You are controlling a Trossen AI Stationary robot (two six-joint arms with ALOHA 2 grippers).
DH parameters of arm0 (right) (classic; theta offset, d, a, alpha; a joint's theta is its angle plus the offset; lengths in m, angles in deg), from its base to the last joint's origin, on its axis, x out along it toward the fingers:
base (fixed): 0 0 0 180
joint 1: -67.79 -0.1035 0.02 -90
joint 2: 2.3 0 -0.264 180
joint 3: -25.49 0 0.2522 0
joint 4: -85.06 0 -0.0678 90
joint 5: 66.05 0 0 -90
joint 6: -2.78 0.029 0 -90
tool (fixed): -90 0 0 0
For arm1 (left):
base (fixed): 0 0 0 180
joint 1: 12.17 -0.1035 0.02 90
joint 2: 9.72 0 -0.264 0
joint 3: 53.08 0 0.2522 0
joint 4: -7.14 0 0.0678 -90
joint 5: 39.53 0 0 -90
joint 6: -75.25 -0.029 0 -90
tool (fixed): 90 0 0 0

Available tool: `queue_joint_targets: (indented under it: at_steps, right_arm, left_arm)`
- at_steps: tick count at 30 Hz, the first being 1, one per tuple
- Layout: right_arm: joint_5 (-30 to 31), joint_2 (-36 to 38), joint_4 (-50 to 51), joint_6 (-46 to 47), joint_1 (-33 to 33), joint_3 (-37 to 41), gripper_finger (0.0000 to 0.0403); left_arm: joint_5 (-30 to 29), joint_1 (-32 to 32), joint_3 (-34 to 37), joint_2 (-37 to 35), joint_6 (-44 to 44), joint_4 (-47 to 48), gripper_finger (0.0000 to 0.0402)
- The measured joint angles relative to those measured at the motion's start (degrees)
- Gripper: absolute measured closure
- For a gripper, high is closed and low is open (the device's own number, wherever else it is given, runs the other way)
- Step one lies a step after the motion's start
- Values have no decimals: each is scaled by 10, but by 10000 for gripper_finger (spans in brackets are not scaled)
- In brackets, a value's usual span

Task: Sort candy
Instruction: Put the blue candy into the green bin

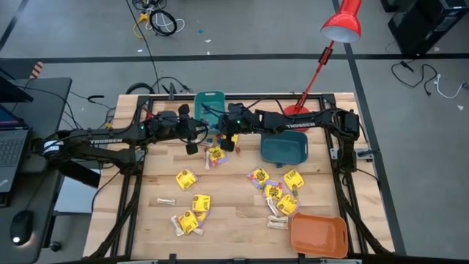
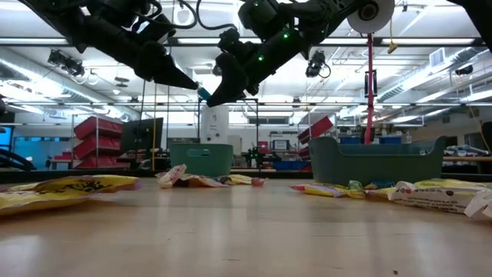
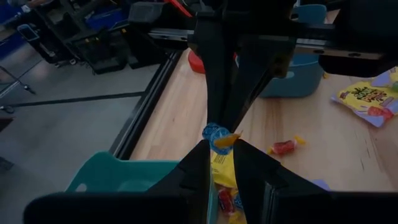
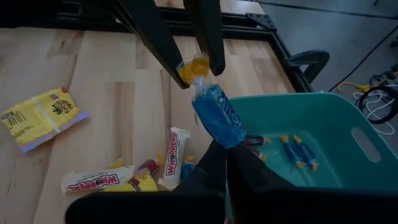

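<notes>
A blue wrapped candy [image 4: 217, 116] with orange twisted ends hangs in the air between my two grippers, beside the teal bin [image 4: 323, 112] that has several blue candies in it. My left gripper [image 3: 221, 154] is still part open around one end and my right gripper [image 4: 227, 155] is shut on the other. In the high view they meet at the table's far middle, left [image 1: 195, 139] and right [image 1: 222, 138]. Yellow packets [image 1: 187, 178] and pale stick pieces [image 4: 93, 180] lie flat on the wooden table. My left gripper has the candy's orange twisted end [image 3: 225, 140] between its two part-open fingertips, coming from the table's left and slanting down. The candy is clear of the table. My right gripper is shut on the opposite end of the blue candy [image 4: 231, 142], coming from the table's right and slanting down; its own fingers hide the exact place. The candy stands between the two grippers, lifted clear.
A darker teal bin [image 1: 284, 147] stands right of centre and an orange bin [image 1: 319, 235] at the near right corner. Candy is scattered over the table's middle and near part [image 1: 278, 194]. A red lamp [image 1: 341, 26] stands at the far right edge.
</notes>
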Motion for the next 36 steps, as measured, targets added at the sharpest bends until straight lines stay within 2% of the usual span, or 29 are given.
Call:
queue_joint_targets:
  at_steps: [5,13,20,30,36]
  right_arm:
    - [0,0,0,0,0,0,403]
    - [0,0,0,0,0,0,403]
    - [0,0,0,-14,0,0,400]
    - [20,0,18,-13,6,0,340]
    - [50,0,53,3,16,0,319]
  left_arm:
    - [0,0,0,0,1,0,338]
    - [0,0,0,0,-2,0,395]
    - [1,0,0,0,-5,0,400]
    - [-30,0,0,0,-7,-7,401]
    - [-89,-2,0,0,-9,-16,401]
